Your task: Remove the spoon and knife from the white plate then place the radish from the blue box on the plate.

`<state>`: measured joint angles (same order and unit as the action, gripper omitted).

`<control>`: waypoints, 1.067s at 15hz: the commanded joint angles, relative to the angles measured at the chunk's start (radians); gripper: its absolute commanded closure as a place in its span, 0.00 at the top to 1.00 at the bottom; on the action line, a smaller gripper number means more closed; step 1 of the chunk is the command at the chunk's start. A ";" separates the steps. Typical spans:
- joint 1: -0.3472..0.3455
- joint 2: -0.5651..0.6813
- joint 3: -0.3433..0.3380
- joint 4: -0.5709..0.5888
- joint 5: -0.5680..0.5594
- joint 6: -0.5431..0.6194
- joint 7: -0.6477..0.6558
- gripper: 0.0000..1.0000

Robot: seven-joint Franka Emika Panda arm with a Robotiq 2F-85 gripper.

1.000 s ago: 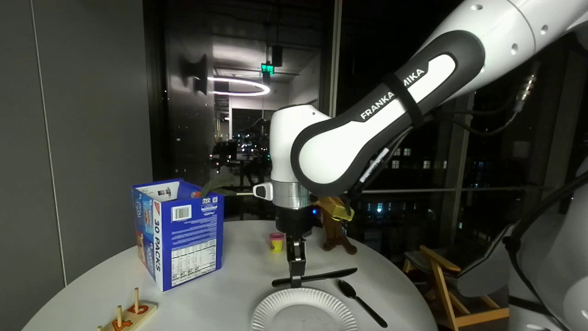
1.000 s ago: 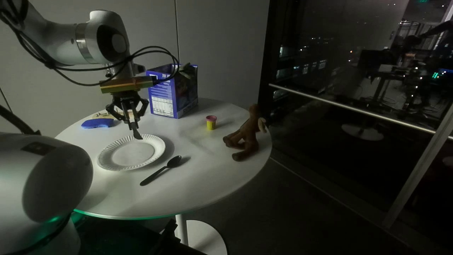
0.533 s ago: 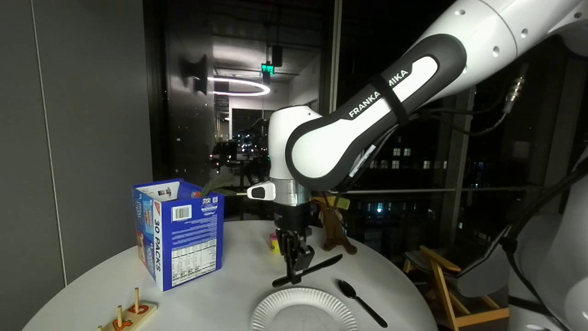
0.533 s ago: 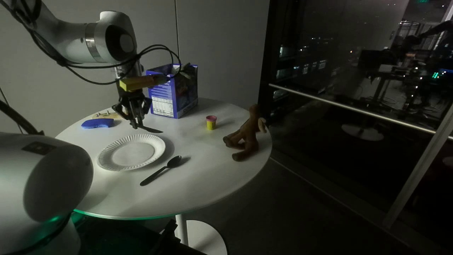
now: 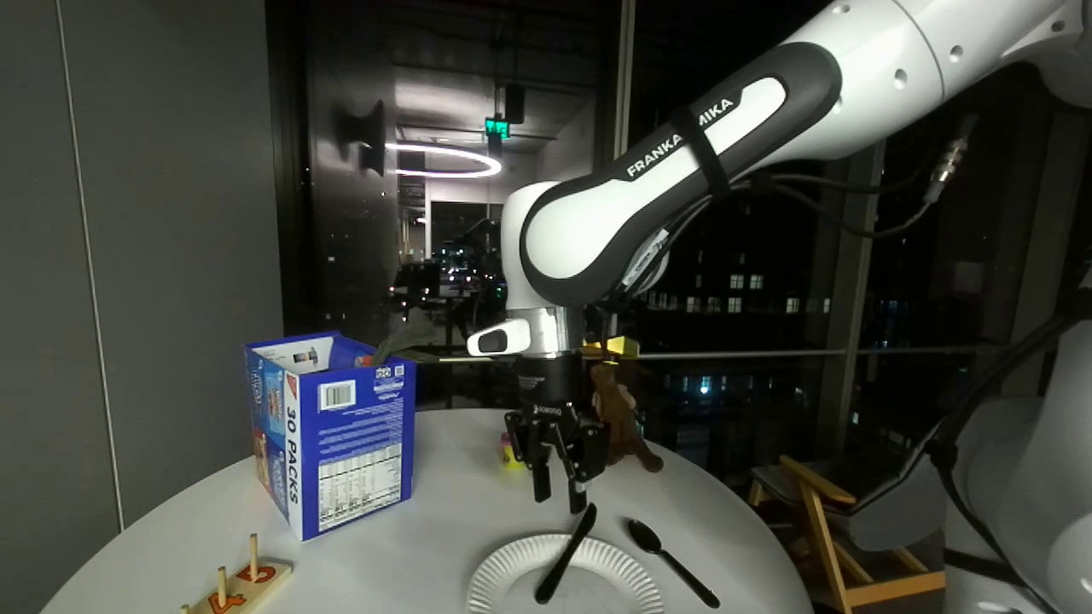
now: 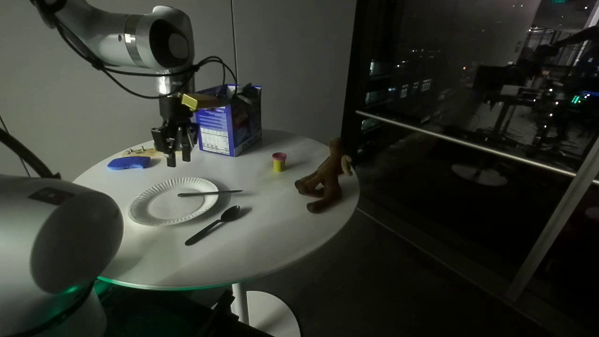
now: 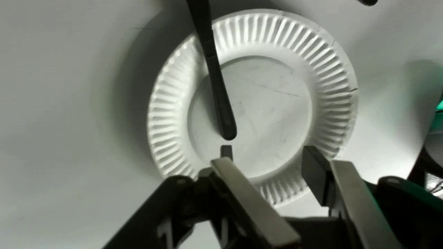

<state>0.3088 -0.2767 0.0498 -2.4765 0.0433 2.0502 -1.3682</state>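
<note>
My gripper (image 7: 268,152) stands open with nothing between its fingers, above the far rim of the white plate (image 6: 140,206). Below it, the black knife (image 5: 567,554) lies across that rim. Its handle end is over the plate's middle and its blade sticks out past the edge, as the wrist view also shows for the knife (image 7: 215,76). The black spoon (image 6: 210,230) rests on the table beside the plate. The blue box (image 5: 367,460) stands upright with its top open. Green leaves (image 5: 408,341) poke out of it; the radish itself is mostly or wholly hidden inside.
A small yellow tub with a pink lid (image 6: 279,163) and a brown plush toy (image 6: 327,180) are on the round table (image 6: 262,234). A wooden peg board (image 5: 247,588) and a blue object (image 6: 129,163) sit toward another side.
The jaws have opened and let go of the knife, which has turned and now lies over the plate's rim. The arm has risen above it.
</note>
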 commanded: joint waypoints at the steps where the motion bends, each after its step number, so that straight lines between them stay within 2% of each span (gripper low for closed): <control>1: -0.048 0.009 0.036 0.053 -0.018 -0.086 0.109 0.88; 2: -0.055 0.003 0.039 0.049 -0.006 -0.063 0.164 0.96; 3: -0.042 0.003 0.030 0.025 0.003 -0.056 0.074 0.78; 5: -0.052 0.003 0.034 0.031 0.002 -0.056 0.127 0.93; 6: -0.053 0.003 0.034 0.032 0.002 -0.056 0.135 0.96; 10: -0.053 0.003 0.035 0.032 0.002 -0.056 0.148 0.96; 11: -0.053 0.003 0.035 0.032 0.002 -0.056 0.149 0.99; 12: -0.051 0.011 0.026 0.027 0.036 -0.019 0.133 1.00; 13: -0.025 -0.009 0.028 -0.039 0.130 0.053 0.129 1.00; 16: 0.007 0.010 0.034 -0.122 0.352 0.192 0.137 1.00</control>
<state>0.2864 -0.2699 0.0753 -2.5169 0.2284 2.1203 -1.2281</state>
